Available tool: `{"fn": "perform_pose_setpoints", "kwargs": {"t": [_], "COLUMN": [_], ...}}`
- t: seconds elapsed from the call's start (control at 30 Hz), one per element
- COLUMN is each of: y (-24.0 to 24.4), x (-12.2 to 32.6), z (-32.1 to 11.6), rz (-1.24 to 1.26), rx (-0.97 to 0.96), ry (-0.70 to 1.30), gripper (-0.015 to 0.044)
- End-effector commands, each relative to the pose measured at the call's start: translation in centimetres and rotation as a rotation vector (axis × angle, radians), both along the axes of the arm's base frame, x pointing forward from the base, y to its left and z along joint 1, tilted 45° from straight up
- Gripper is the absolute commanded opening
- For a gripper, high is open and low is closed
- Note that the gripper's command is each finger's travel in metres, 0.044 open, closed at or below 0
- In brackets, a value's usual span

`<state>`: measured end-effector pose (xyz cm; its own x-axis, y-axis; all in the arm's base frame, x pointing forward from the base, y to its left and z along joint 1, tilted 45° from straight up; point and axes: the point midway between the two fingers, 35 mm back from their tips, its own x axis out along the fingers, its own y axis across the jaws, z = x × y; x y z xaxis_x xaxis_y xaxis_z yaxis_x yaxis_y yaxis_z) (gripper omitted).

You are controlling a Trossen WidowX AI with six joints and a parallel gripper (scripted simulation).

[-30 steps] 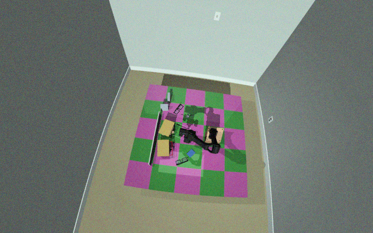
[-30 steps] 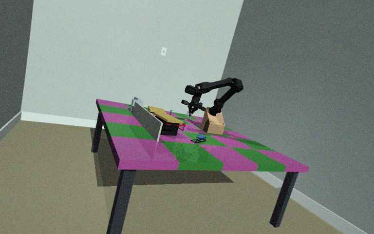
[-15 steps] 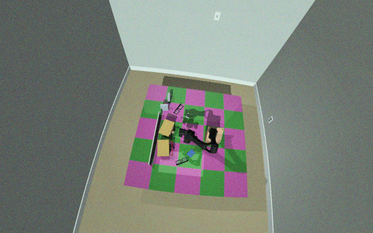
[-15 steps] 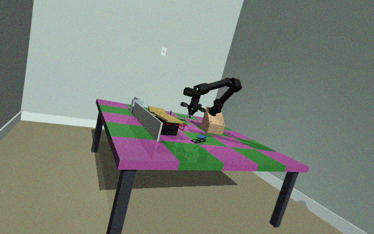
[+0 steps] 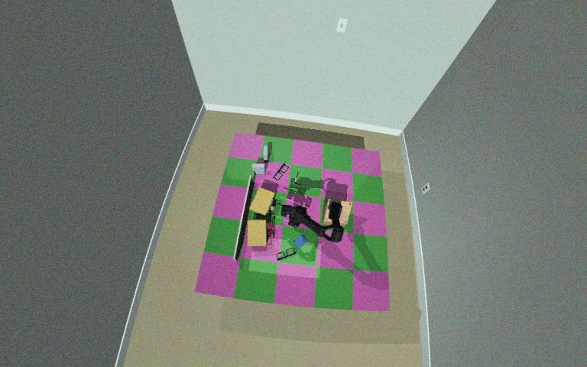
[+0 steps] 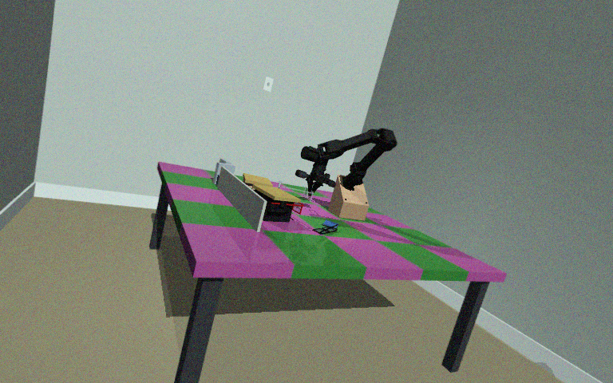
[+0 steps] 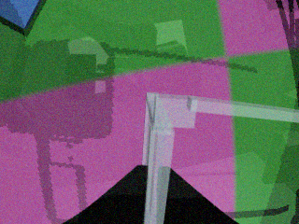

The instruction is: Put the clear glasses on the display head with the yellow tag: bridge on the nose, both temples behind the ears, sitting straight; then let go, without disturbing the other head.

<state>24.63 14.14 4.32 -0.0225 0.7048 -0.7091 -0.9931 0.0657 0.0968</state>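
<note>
My gripper is shut on the clear glasses. In the wrist view one clear temple runs down between my fingers and the front bar runs off to the right. The glasses hang a little above the checkered table. Two tan-topped display heads stand side by side to the left of my gripper. They also show in the side view. I cannot tell which one carries the yellow tag. The glasses are apart from both heads.
Red glasses sit at the nearer head. A grey panel stands to the left of the heads. Black glasses lie at the back. Dark glasses and a blue pad lie in front. My arm stands on a wooden block.
</note>
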Motion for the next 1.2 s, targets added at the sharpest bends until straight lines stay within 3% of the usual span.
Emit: {"fn": "perform_pose_setpoints", "kwargs": {"t": [0.0, 1.17], "y": [0.4, 1.5], "x": [-0.2, 1.1], "z": [-0.4, -1.6], "rz": [0.0, 0.005], "rx": [-0.007, -0.006], "ry": [0.005, 0.009], "gripper": [0.0, 0.0]}}
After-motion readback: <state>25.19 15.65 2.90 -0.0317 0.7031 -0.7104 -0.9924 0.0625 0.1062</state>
